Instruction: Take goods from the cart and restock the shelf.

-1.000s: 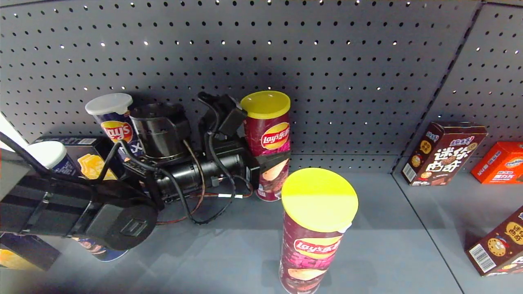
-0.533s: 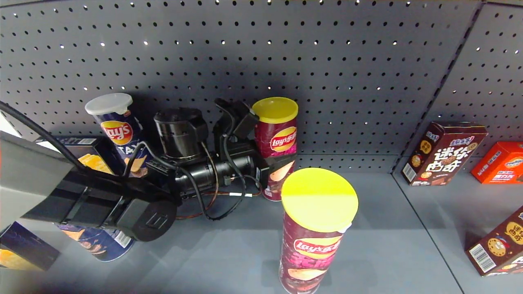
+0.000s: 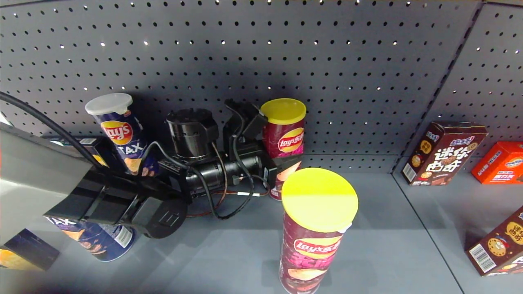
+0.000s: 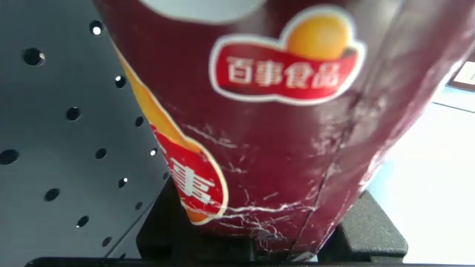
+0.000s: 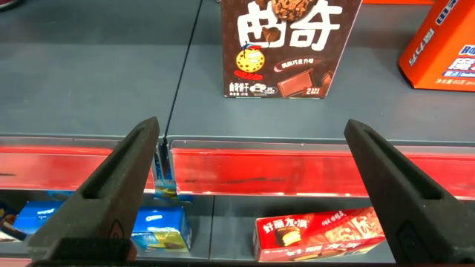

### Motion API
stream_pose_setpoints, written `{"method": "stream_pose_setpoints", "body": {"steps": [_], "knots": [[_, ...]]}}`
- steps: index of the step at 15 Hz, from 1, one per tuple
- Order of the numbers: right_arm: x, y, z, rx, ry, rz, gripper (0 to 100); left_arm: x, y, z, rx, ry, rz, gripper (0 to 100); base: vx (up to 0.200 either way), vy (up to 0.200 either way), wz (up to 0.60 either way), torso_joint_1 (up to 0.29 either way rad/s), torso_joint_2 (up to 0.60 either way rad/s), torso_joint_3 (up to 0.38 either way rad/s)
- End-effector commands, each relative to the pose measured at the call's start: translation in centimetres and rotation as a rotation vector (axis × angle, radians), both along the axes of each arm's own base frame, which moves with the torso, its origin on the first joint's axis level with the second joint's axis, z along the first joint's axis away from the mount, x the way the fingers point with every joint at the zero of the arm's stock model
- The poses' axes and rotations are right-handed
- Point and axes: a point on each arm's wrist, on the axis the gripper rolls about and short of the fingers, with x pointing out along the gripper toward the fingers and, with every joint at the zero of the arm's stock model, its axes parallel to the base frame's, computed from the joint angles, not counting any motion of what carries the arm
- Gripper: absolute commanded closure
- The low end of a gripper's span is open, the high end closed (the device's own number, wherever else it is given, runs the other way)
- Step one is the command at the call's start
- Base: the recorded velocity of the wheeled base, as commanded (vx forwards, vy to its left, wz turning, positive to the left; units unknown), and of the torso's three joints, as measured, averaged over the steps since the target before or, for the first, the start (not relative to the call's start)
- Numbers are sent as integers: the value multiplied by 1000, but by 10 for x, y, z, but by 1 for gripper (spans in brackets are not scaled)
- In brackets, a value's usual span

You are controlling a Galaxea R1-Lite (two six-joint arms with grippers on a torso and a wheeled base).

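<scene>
**Maroon chip can (image 3: 284, 134) held upright at the back of the shelf**

The maroon chip can stands upright with its yellow lid up, just in front of the pegboard back wall (image 3: 327, 61). The left gripper (image 3: 281, 166) has its fingers clamped on the can's lower half. In the left wrist view the can (image 4: 282, 133) sits between the dark fingers (image 4: 375, 230).

A second maroon can (image 3: 316, 228) stands nearer the front of the shelf (image 3: 388, 245), just to the right of the held one. A blue can (image 3: 120, 130) stands at the back on the left, beyond the arm, and another blue can (image 3: 94, 241) sits under the arm. A brown cookie box (image 3: 443, 153) and an orange box (image 3: 498, 161) stand well apart to the right.

The right gripper (image 5: 252, 130) hangs with its fingers wide apart before a red price rail (image 5: 267, 170).

Since a second ago, the held can has gone rightward and deeper toward the pegboard. The arm has followed, uncovering more of the lower blue can.
</scene>
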Motion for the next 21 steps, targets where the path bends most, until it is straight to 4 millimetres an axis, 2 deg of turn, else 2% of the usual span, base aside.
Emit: {"method": "stream_pose_setpoints", "body": {"steps": [1, 5, 6, 12, 18, 21], "knots": [[0, 0, 0, 0, 0, 0, 0, 1, -2, -2, 2, 4, -2, 100, 0, 0, 0, 0, 0, 0], [0, 0, 0, 0, 0, 0, 0, 3, -3, -3, 1, 0, -4, 100, 0, 0, 0, 0, 0, 0], [0, 0, 0, 0, 0, 0, 0, 2, -4, -3, 4, -3, -4, 0, 0, 0, 0, 0, 0, 0], [0, 0, 0, 0, 0, 0, 0, -1, -2, -4, 10, 4, -1, 0, 0, 0, 0, 0, 0, 0], [0, 0, 0, 0, 0, 0, 0, -34, 22, 9, 11, 4, 44, 0, 0, 0, 0, 0, 0, 0], [0, 0, 0, 0, 0, 0, 0, -42, 27, 6, 14, 5, 133, 0, 0, 0, 0, 0, 0, 0]]}}
